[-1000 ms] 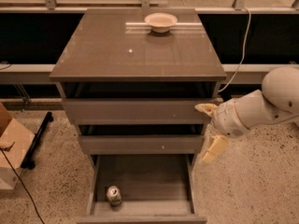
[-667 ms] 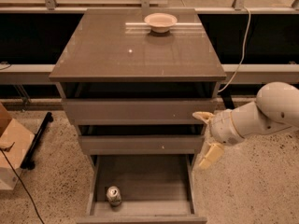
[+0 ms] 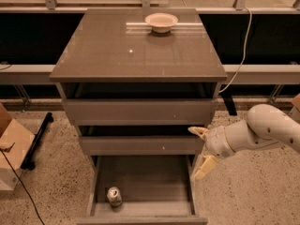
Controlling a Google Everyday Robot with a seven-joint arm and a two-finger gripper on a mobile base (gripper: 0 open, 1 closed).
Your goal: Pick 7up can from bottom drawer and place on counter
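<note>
The 7up can (image 3: 114, 196) stands upright in the front left of the open bottom drawer (image 3: 154, 182), its silvery top facing up. My gripper (image 3: 200, 150) is open and empty. It hangs at the right edge of the cabinet, beside the middle drawer's right end, above and to the right of the can. Its upper finger (image 3: 198, 131) and lower finger (image 3: 204, 167) are spread wide apart. The counter (image 3: 117, 55) is the glossy grey-brown cabinet top above.
A pale bowl (image 3: 161, 21) sits at the counter's back edge. The top drawer (image 3: 139, 110) and middle drawer (image 3: 140, 144) are partly pulled out. A cardboard box (image 3: 11, 146) and a black stand stand on the floor at left. A white cable (image 3: 240, 55) hangs at right.
My arm has moved down and to the left, bringing the gripper closer to the cabinet's right edge. The can and drawers have not moved.
</note>
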